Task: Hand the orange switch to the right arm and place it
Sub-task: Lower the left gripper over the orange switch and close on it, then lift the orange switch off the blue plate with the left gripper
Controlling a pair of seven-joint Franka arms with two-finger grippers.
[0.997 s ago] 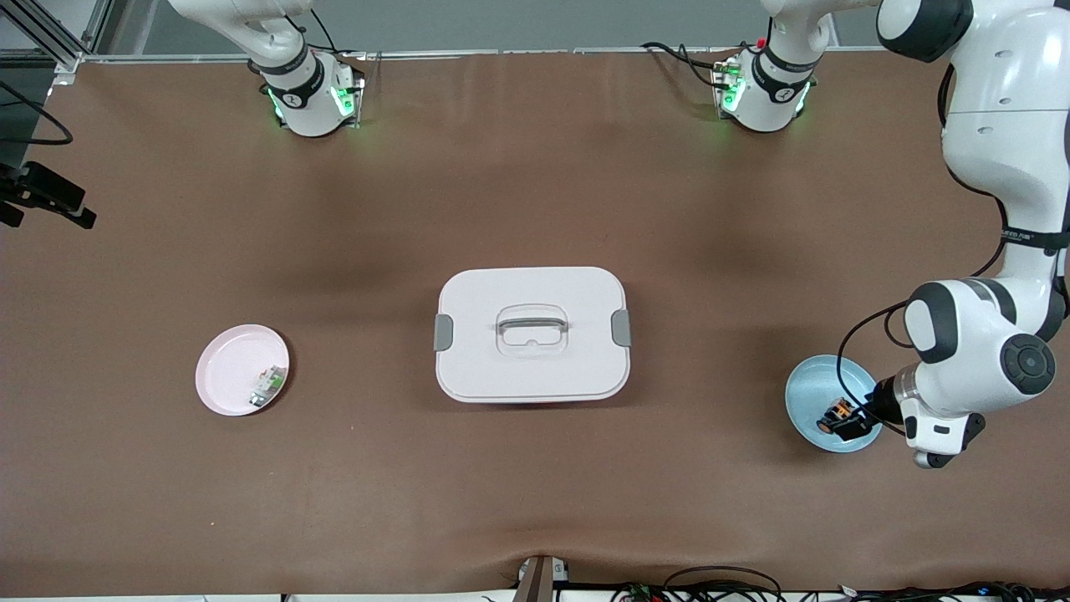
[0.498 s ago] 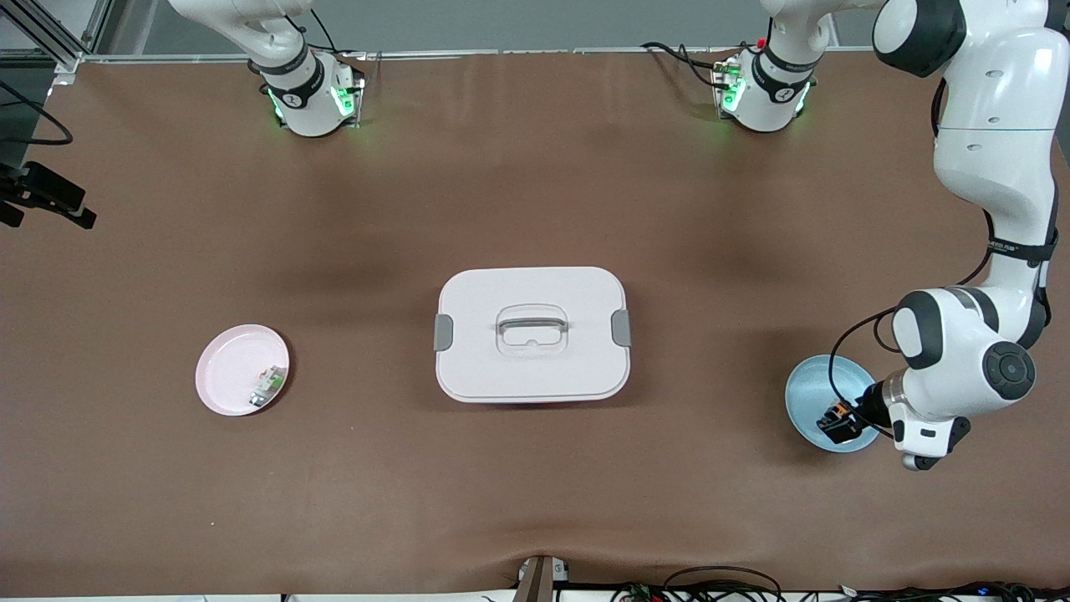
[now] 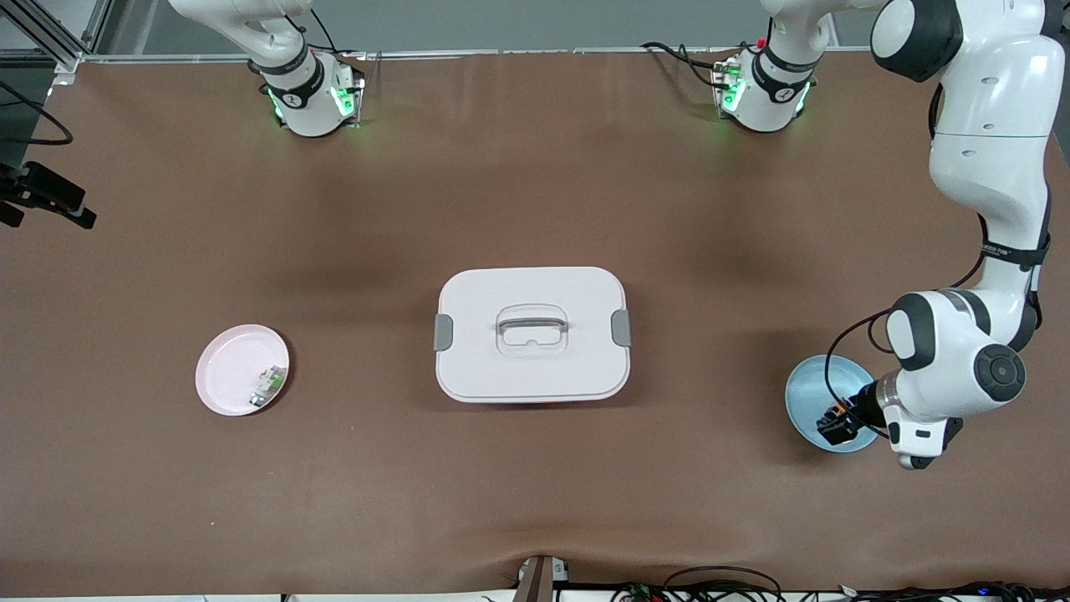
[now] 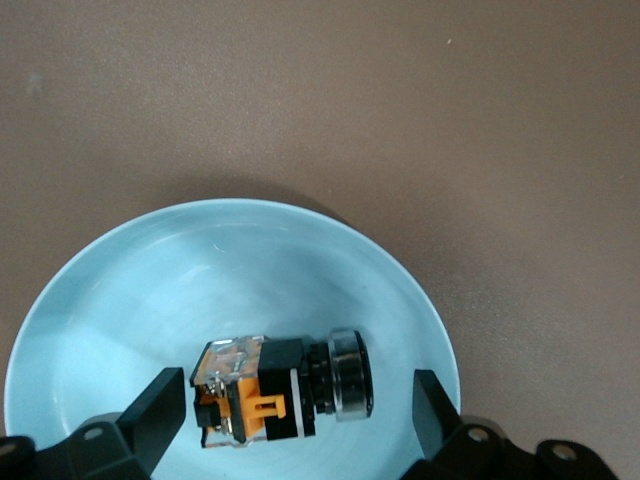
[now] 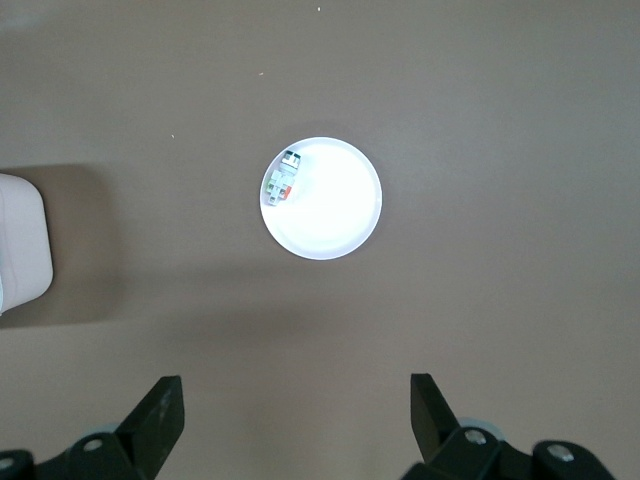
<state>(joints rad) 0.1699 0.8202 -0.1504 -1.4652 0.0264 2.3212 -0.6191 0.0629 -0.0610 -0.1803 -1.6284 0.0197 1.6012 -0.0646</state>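
Over the blue plate: the left claw (image 3: 836, 425) has come lower across the last second, its wrist drawing in toward the plate; fingers spread wide, one on each side of the orange switch (image 4: 282, 388), gripping nothing.
Meaning for the task: judged as the final approach to the pick-up; the grasp is not yet made, and the handover and placing are all still to do.
Orange switch: lies on its side in the blue plate (image 4: 120, 300), near the middle, round end pointing toward one finger; untouched, so far as the left wrist view shows.
Blue plate: at the left arm's end of the table (image 3: 535, 184); holds the switch only.
Pink plate (image 3: 226, 368): at the right arm's end; holds a small green-and-white part (image 3: 267, 386) at its rim. Unchanged.
White box (image 3: 532, 334): mid-table between the plates, lid on, latches at both ends; contents hidden.
Right claw (image 5: 297, 415): waits high over the table near the pink plate, fingers wide apart, empty; at the far left edge of the front view.
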